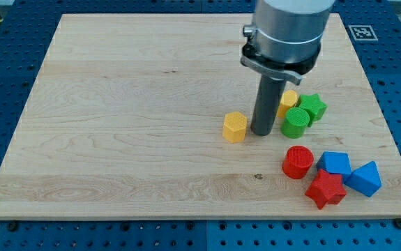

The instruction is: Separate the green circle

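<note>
The green circle (296,122) sits right of the board's middle, touching a green star (313,107) at its upper right and a yellow block (287,100) at its upper left, which the rod partly hides. My tip (261,132) rests on the board just left of the green circle, between it and a yellow hexagon (234,127).
A red circle (298,162), a red star (325,188), a blue block (335,163) and a blue triangle (365,178) cluster at the lower right. The wooden board (116,104) ends near them at its right and bottom edges.
</note>
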